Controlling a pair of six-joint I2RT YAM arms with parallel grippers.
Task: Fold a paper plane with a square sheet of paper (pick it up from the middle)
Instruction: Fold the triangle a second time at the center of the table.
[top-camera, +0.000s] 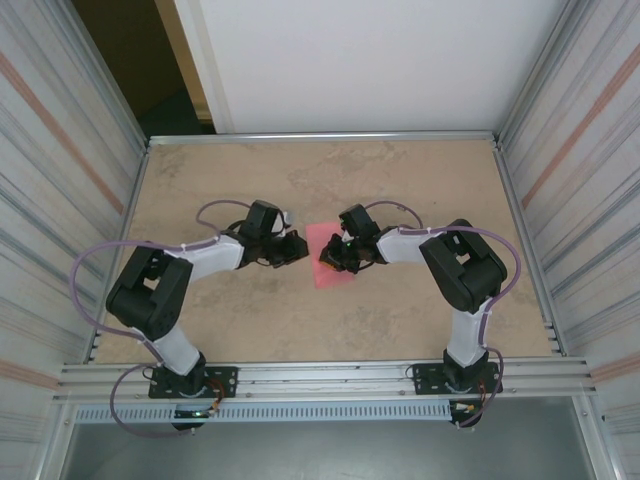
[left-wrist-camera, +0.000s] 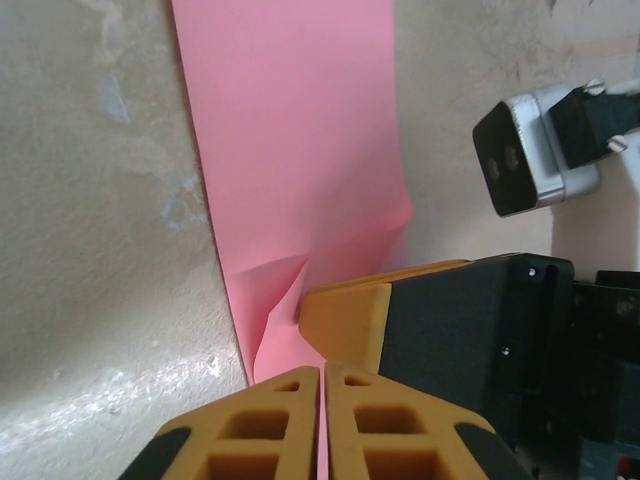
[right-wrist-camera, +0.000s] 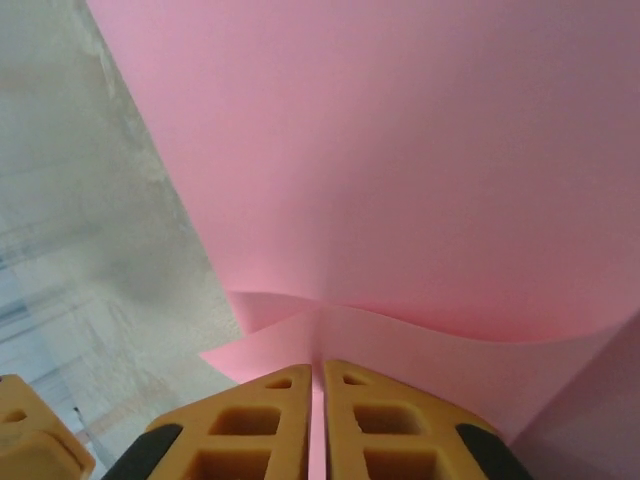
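The square sheet of paper (top-camera: 333, 278) lies near the middle of the table (top-camera: 250, 320). There the left gripper (left-wrist-camera: 322, 375) and right gripper (right-wrist-camera: 318, 368) are each pressed together, only the right one pinching a raised pucker of it. Pulling hard could tear the thin sheet, and uneven lifting could crease it off-centre.

Plain pink paper sheet (top-camera: 322, 238) (left-wrist-camera: 300, 150) (right-wrist-camera: 400, 150) sits pretty much mid-surface, edges running roughly 12 to 6 o'clock, a bit skewed. It's mostly flat and uncreased, with one small puckered ridge lifted near its middle.
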